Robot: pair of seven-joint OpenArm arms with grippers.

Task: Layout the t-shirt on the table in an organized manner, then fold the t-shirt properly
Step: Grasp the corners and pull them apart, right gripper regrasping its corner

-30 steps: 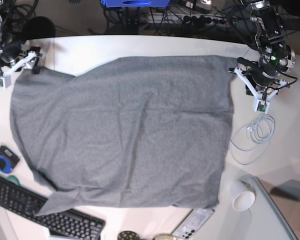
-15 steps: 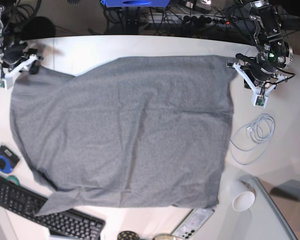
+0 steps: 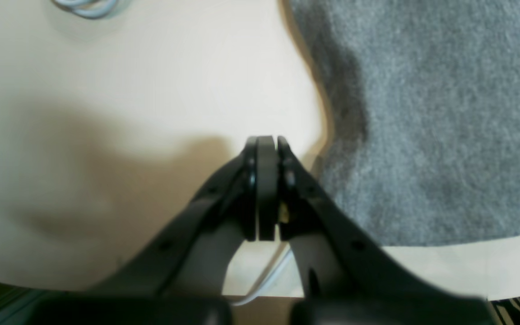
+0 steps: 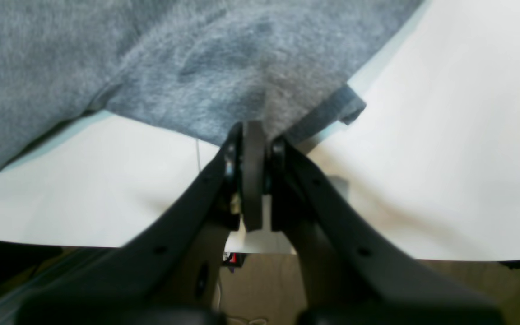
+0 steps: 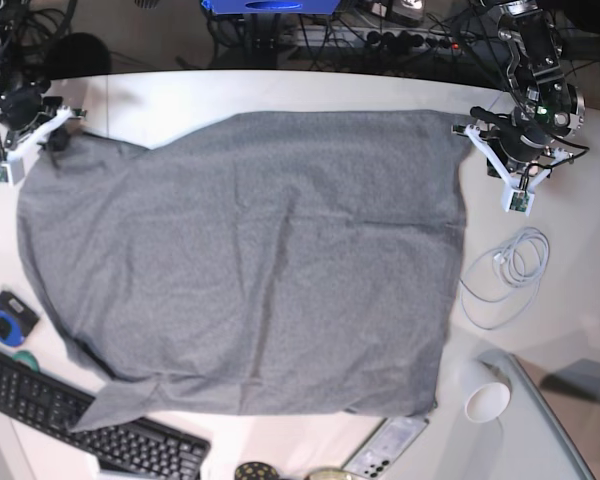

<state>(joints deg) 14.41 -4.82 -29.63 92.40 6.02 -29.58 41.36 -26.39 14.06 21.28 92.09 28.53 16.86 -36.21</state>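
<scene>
Right gripper (image 4: 253,135) has just snapped closed on the t-shirt (image 5: 250,260) edge at the table's (image 5: 280,95) far-left corner, apparently pinching fabric. Left gripper (image 3: 266,144) stays closed, empty, beside the far-right corner. We're still spreading.

No text, label, brand, number or sign can be read in any of the views. The black computer keyboard (image 5: 80,420) at the near edge of the smooth white surface (image 5: 310,95) has keys too small and blurred to make out. The plain heather-grey cotton t-shirt (image 5: 250,260) shows no print, and the smartphone (image 5: 385,447) lying face-down shows nothing legible.
</scene>
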